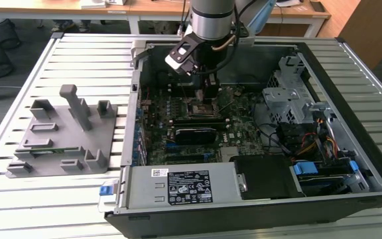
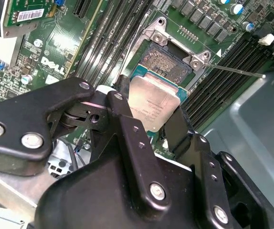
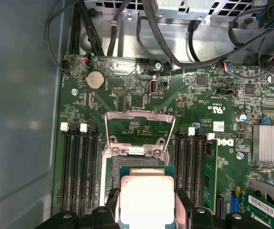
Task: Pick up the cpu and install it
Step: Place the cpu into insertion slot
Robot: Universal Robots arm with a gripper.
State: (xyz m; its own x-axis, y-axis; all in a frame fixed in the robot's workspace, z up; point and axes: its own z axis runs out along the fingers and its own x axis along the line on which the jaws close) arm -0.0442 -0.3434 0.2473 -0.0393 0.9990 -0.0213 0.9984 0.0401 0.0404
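- Two fingers (image 2: 127, 121) of the gripper (image 2: 151, 107) clamped on opposite edges of the cpu (image 2: 155, 101), silver top bare between them.
- Held just over the open socket (image 2: 170, 67).
- Seen upper centre of the exterior view, inside the open computer case (image 1: 244, 219).

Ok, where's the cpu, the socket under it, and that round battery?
cpu (image 2: 153, 102), second wrist view, middle of its shiny metal top.
socket (image 2: 168, 64), second wrist view, middle of its open contact field.
battery (image 3: 95, 80), first wrist view, centre of its round face.
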